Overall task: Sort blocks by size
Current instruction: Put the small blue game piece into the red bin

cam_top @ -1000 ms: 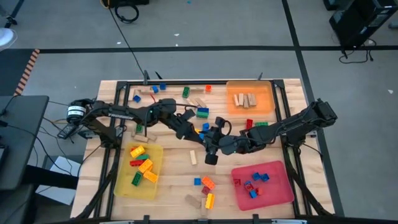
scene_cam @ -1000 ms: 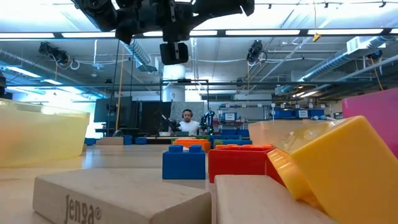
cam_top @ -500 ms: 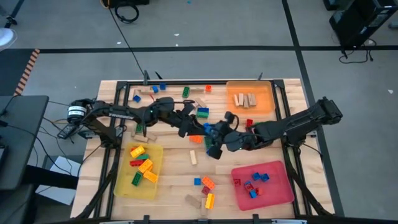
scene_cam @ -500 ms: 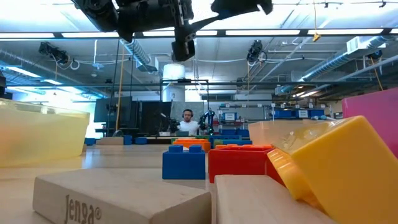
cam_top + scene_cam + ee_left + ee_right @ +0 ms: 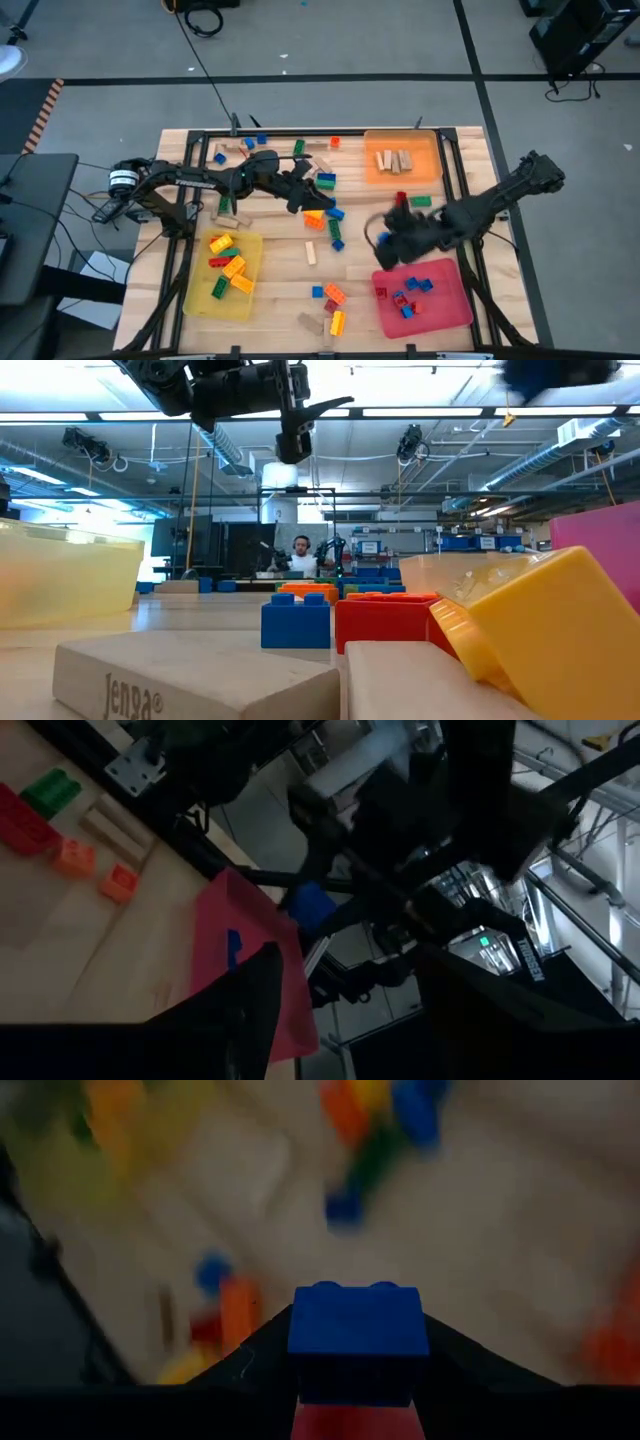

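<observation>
the right gripper (image 5: 357, 1370) holds a small blue brick (image 5: 358, 1332) pinched between its jaws, studs up, and in the high view this gripper (image 5: 385, 238) sits just above the top left corner of the red tray (image 5: 455, 312), over bare wood. the red tray is the landmark here: it already carries several small red and blue blocks (image 5: 408, 293).

the left gripper (image 5: 308, 199) is well to the upper left of the red tray, near the middle of the surface (image 5: 280, 260), its jaws spread with nothing between them. just beside it lie an orange brick (image 5: 314, 221) and a few blue ones (image 5: 334, 213), and a green and blue pair (image 5: 326, 180) sits a little farther up.

straight above the red tray is the orange tray (image 5: 428, 172) with tan wooden pieces (image 5: 394, 160) in it. far to the left of the red tray is the yellow tray (image 5: 250, 300), holding yellow, red and green bricks (image 5: 229, 264). between the yellow tray and the red tray lie a blue and orange cluster (image 5: 328, 293), a yellow brick (image 5: 337, 322) and a wooden piece (image 5: 310, 252).

in the low view a jenga block (image 5: 190, 675), a blue brick (image 5: 295, 622) and a red brick (image 5: 385, 622) stand close to the lens.
</observation>
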`<move>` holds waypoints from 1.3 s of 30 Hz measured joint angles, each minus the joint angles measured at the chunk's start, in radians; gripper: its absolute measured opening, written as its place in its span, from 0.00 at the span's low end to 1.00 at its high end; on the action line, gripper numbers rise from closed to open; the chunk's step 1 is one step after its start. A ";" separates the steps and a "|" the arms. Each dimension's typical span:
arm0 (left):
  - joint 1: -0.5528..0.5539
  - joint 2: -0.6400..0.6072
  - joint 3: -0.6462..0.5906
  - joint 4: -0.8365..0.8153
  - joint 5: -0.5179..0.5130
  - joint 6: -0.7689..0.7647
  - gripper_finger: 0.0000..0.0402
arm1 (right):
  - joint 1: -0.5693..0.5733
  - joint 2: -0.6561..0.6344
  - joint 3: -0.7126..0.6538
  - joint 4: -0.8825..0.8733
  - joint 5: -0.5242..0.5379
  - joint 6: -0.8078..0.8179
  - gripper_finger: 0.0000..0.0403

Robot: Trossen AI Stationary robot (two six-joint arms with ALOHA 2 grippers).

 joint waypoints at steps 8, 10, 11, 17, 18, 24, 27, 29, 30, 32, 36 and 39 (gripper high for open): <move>0.000 0.000 0.000 -0.082 0.033 0.000 0.58 | 0.300 0.106 0.000 -0.106 -0.178 0.487 0.40; 0.000 0.000 0.000 -0.104 0.034 0.001 0.58 | 0.355 0.144 0.000 -0.107 -0.186 0.594 0.40; 0.000 0.000 0.000 -0.111 0.034 0.001 0.58 | 0.378 0.163 0.000 -0.107 -0.194 0.638 0.40; 0.000 0.000 0.000 -0.117 0.024 0.029 0.58 | 0.434 0.279 -0.002 -0.073 -0.285 0.737 0.40; 0.000 0.000 0.000 -0.117 0.024 0.028 0.58 | 0.434 0.291 -0.007 -0.047 -0.285 0.726 0.40; 0.000 0.000 0.000 -0.116 0.022 0.028 0.58 | 0.433 0.304 -0.109 0.138 -0.280 0.718 0.40; 0.000 0.000 0.000 -0.116 0.028 0.027 0.58 | 0.433 0.290 -0.130 0.137 -0.250 0.746 0.41; 0.000 0.000 0.000 -0.117 0.060 0.018 0.58 | 0.434 0.290 -0.130 0.135 -0.245 0.729 0.43; 0.000 0.000 0.000 -0.118 0.071 0.013 0.58 | 0.435 0.290 -0.130 0.128 -0.244 0.722 0.45; 0.003 -0.001 0.000 -0.126 0.081 0.008 0.58 | 0.436 0.290 -0.130 0.118 -0.243 0.715 0.48; 0.012 -0.001 0.000 -0.129 0.073 0.026 0.58 | 0.436 0.290 -0.130 0.106 -0.244 0.713 0.55; 0.014 -0.001 0.000 -0.136 0.059 0.052 0.58 | 0.436 0.289 -0.130 0.106 -0.245 0.703 0.58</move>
